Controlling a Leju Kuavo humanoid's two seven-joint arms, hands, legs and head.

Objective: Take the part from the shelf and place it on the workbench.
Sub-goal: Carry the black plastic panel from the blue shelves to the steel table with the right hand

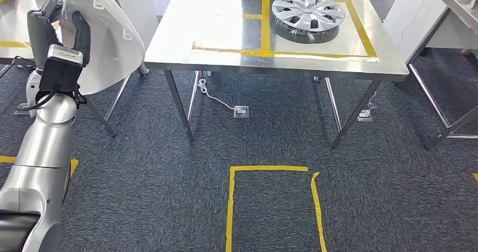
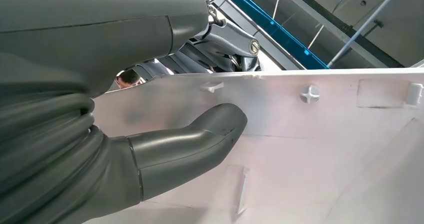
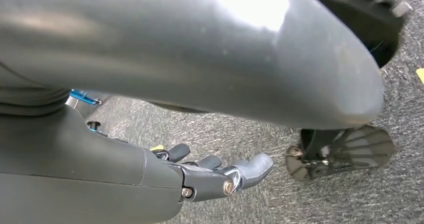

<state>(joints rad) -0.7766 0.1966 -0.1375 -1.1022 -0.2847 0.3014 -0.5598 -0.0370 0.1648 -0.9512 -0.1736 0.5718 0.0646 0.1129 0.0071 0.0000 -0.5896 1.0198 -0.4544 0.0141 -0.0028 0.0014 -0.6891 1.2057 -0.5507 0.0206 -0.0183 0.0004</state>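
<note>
1. The left hand [image 1: 67, 35] holds the part [image 1: 107, 35], raised at the left of the head view, off the counter [image 1: 225, 38].
2. The fingers [image 1: 82, 32] are over the part's upper edge, and the thumb [image 2: 200, 139] presses on its inner face.
3. The counter lies ahead and to the right of the part; the left arm is the nearer one.
4. The taped square beside the wheel cover [image 1: 307, 16] is bare; I judge it a likely place for the part.
5. The part is a white curved plastic panel with small clips and ribs on its inner side. It stands almost upright, with its long axis vertical.
6. The right hand [image 3: 215, 176] hangs over the carpet, with fingers apart and holding nothing.
</note>
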